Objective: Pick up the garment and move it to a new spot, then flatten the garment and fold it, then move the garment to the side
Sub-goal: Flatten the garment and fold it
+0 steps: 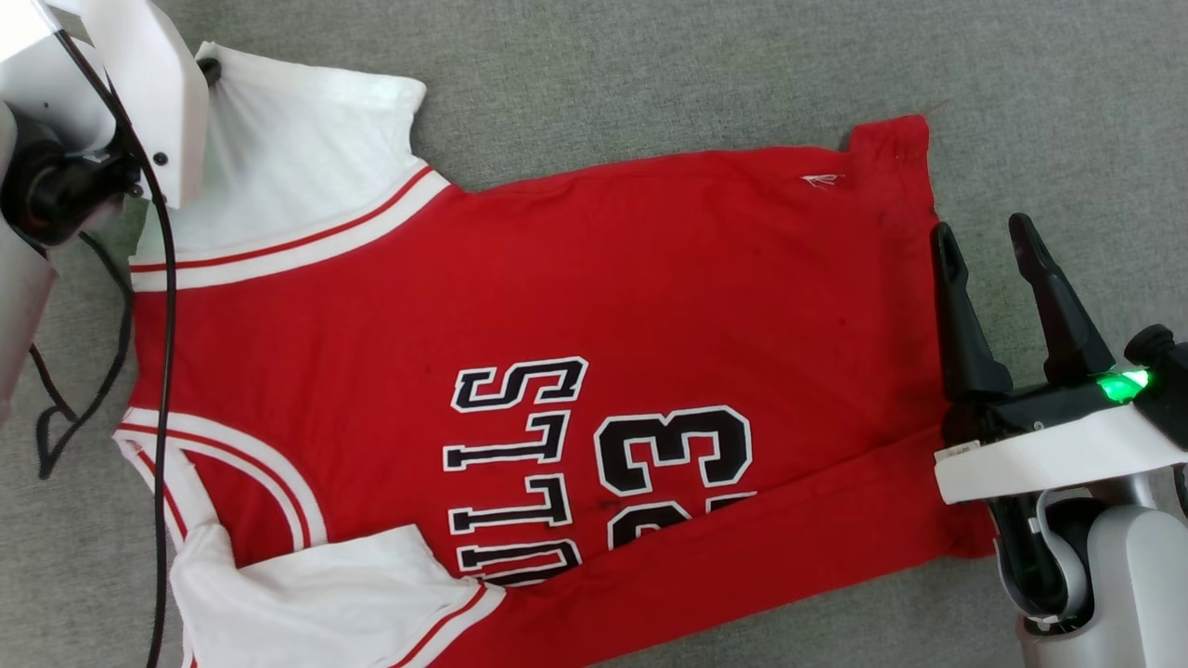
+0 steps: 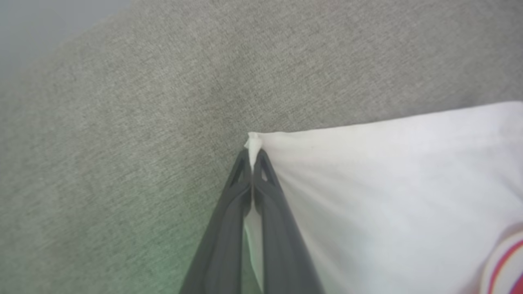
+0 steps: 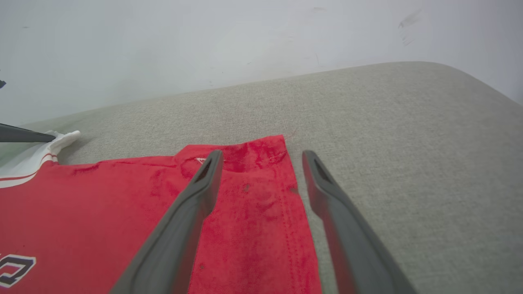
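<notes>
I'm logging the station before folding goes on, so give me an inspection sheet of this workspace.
Surface: grey fabric surface, flat.
Job's things: red jersey spread out, near long edge folded over its lettering.
Clutter: nothing seen.
Tools: left tool shut on the jersey's white sleeve corner; right tool open at the hem.
Cables: black cable hangs by the left tool, over the jersey's collar end.
Surroundings: pale wall behind.

The left gripper (image 2: 253,157) has its fingers pressed together on a corner of the garment (image 1: 650,278) (white sleeve cloth shows between them). The right gripper (image 1: 988,237) stands with fingers spread apart, a green light (image 1: 1118,382) glowing at its wrist.
</notes>
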`<state>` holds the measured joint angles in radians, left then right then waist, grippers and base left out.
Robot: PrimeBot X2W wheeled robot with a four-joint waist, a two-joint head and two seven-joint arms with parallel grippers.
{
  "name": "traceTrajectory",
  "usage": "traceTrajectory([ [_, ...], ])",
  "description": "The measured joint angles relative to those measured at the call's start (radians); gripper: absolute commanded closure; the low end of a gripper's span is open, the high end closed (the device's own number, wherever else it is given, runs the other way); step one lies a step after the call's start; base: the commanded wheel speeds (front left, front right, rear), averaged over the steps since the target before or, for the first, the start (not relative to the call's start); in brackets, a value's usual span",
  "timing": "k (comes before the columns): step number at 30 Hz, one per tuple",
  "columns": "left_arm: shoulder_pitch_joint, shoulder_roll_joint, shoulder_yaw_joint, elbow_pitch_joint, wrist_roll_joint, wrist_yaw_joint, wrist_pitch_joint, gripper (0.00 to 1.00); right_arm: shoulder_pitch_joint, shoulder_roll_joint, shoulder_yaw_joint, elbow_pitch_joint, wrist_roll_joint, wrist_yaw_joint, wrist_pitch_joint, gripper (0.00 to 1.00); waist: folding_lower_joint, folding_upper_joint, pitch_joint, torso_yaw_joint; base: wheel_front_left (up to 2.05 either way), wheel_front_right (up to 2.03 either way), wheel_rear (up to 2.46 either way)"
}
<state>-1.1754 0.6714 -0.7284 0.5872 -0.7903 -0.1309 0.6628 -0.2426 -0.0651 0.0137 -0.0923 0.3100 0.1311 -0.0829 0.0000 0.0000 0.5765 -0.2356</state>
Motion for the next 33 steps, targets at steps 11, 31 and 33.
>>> traceTrajectory([
  [11,0.077,-0.045,0.012,-0.005,-0.014,0.016,-0.135,1.00,0.001,-0.058,-0.016,0.000,-0.040,0.000,0.123,0.00,0.0000,0.0000,-0.082,0.049,0.00,0.00,0.00],
  [31,0.318,0.021,0.034,-0.580,-0.058,0.159,-0.192,1.00,-0.204,-0.262,-0.124,0.064,0.015,0.000,0.934,0.00,-0.0001,0.0000,-0.164,0.236,0.00,0.00,0.00],
  [33,0.336,0.029,0.035,-0.635,-0.057,0.177,-0.192,1.00,-0.230,-0.270,-0.121,0.085,0.016,0.000,0.979,0.00,-0.0001,0.0000,-0.153,0.248,0.00,0.00,0.00],
])
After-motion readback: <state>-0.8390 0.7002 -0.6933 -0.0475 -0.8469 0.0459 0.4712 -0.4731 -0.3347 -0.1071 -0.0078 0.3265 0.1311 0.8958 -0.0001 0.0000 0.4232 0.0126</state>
